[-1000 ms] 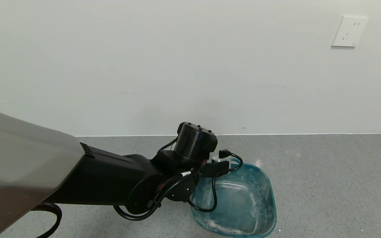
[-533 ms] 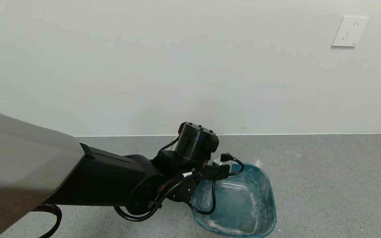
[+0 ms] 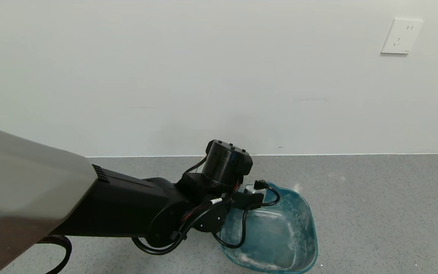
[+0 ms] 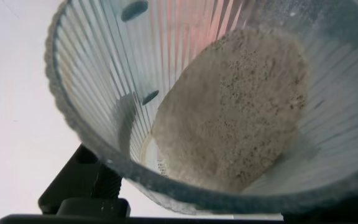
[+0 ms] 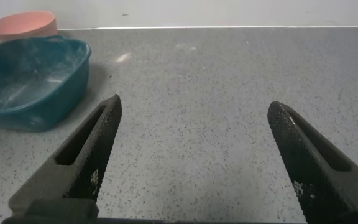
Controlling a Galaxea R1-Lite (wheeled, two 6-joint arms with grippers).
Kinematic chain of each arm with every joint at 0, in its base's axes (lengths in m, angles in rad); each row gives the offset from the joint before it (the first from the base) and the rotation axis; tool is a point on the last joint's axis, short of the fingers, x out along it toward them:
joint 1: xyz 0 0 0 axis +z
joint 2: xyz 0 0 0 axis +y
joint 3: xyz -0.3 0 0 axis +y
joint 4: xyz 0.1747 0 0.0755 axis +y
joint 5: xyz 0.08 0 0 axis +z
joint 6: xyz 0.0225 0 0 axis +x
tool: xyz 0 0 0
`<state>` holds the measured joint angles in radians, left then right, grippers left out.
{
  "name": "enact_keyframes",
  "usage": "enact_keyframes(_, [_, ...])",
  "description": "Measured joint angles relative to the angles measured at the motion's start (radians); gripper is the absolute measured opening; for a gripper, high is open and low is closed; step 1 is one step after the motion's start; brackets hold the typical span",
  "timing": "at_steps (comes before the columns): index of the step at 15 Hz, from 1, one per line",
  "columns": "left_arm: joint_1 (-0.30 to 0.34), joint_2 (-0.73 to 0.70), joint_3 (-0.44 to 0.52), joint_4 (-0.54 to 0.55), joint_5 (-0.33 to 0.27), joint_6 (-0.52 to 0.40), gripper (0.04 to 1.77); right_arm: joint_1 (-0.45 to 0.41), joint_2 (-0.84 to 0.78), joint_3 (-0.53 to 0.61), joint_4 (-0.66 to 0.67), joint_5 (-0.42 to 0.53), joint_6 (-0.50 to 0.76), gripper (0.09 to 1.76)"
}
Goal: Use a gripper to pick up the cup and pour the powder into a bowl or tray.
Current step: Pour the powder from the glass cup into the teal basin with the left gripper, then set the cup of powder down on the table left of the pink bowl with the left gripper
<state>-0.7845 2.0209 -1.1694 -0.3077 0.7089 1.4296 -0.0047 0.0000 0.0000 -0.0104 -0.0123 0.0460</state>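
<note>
Above the teal basin [image 3: 280, 236], which sits toward the desk's [image 3: 375, 205] near edge, the left end effector [image 3: 252, 190] holds the ribbed cup [image 4: 185, 93], jaws closed on it. Its grip is largely hidden behind the wrist in the head view, so this is inferred. Cup is tilted; beige powder [image 4: 235, 112] lies banked against its wall, not yet past the rim. Good practice: keep the mouth over the basin's middle and tip slowly, since caked powder may release at once. Right end effector [image 5: 191, 149] idles open, well apart, raised over the desk.
</note>
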Motion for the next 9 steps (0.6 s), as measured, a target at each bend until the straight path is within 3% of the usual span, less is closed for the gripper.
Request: enact_keyframes(9, [-0.024, 0.016, -0.049, 0.001, 0.040, 0.097, 1.32, 0.000, 0.000, 0.000, 0.000, 0.000, 0.000, 1.71])
